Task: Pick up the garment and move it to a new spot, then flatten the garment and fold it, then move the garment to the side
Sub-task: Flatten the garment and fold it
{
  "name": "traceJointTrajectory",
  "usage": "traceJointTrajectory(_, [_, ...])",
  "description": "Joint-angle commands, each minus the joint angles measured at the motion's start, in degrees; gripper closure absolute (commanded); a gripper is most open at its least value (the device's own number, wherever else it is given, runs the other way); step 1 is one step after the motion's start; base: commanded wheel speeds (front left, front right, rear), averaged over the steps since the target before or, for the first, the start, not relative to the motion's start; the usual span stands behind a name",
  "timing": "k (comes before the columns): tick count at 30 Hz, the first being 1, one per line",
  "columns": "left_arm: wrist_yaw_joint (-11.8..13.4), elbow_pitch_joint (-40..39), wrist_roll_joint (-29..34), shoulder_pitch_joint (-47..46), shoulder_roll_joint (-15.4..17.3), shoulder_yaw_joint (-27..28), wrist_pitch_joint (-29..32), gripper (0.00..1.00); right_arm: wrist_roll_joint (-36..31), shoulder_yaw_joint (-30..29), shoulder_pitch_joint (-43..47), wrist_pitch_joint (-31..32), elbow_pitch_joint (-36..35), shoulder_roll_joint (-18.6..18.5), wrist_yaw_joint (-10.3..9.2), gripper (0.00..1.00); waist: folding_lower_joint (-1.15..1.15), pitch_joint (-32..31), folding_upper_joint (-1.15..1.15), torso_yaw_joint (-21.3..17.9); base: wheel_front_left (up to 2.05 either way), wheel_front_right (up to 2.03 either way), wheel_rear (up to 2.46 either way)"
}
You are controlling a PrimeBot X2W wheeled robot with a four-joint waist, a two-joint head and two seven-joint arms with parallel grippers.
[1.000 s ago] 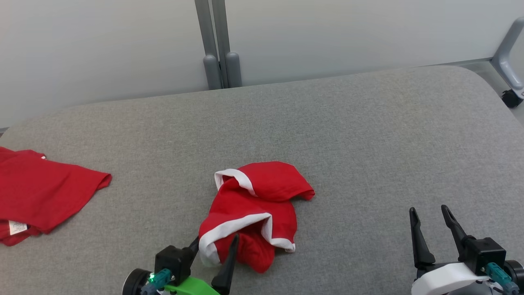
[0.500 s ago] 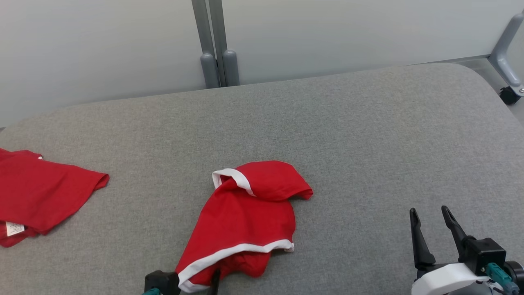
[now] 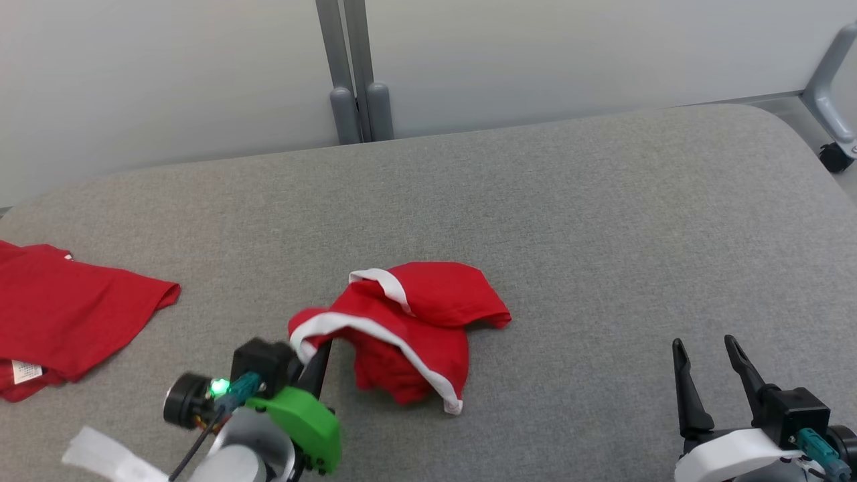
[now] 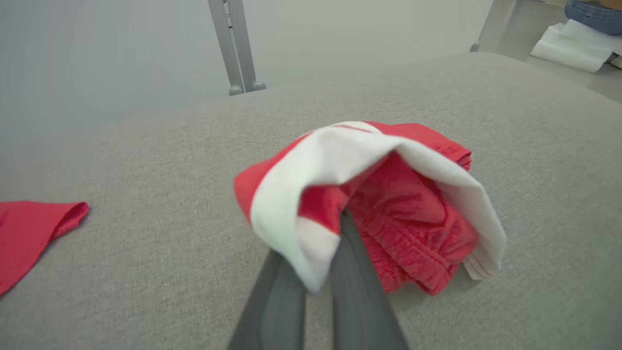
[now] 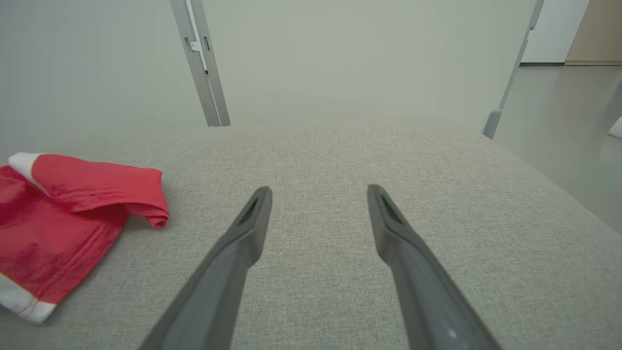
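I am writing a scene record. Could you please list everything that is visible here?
garment: one, red with white trim, crumpled mid-table
second garment: one, red, table's left edge
table: one, grey, under both garments
posts: two, grey, behind the table
caster wheel: one, black, floor beyond right corner
cloth: one pile, white, floor at right
left hand: one, dark fingers, shut on the garment's white hem
right hand: one, dark fingers, open, near right of table

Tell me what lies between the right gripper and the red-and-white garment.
Only bare grey padded surface: the head view shows nothing between the open right gripper and the garment.
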Motion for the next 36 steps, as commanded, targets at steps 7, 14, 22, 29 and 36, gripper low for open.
traceJointTrajectory(7, [-3.4, -6.26, 9.74, -16.94, 2.12, -5.84, 9.47, 1.0, 0.5, 1.62, -1.58, -0.2, 0.53, -0.12, -0.07, 0.0, 0.0, -0.34, 0.0, -1.8, 0.0, 0.0, 0.0])
traceJointTrajectory(14, [-8.11, -4.86, 15.5, -29.82, 0.39, -9.99, 15.43, 1.0, 1.62, 2.41, -2.39, -0.2, 0.96, 0.0, -0.06, 0.0, 0.0, -0.38, 0.0, -5.26, 0.0, 0.0, 0.0])
traceJointTrajectory(22, [-10.09, 3.1, 18.01, -38.02, -4.44, -12.68, 16.77, 1.0, 2.95, 3.62, -3.54, -0.2, 1.31, 0.07, -0.07, 0.0, 0.0, -0.14, 0.0, -10.06, 0.0, 0.0, 0.0])
traceJointTrajectory(29, [-7.57, 12.33, 21.16, -43.57, -9.21, -13.8, 12.95, 1.0, 3.72, 4.51, -3.57, -0.2, 1.73, 0.08, -0.06, 0.0, 0.0, 0.42, 0.0, -12.66, 0.0, 0.0, 0.0])
traceJointTrajectory(36, [-4.05, 20.17, 22.21, -42.71, -12.67, -14.61, 5.51, 1.0, 3.84, 4.32, -3.89, -0.2, 1.66, 0.08, -0.06, 0.0, 0.0, 0.96, 0.0, -13.21, 0.0, 0.0, 0.0])
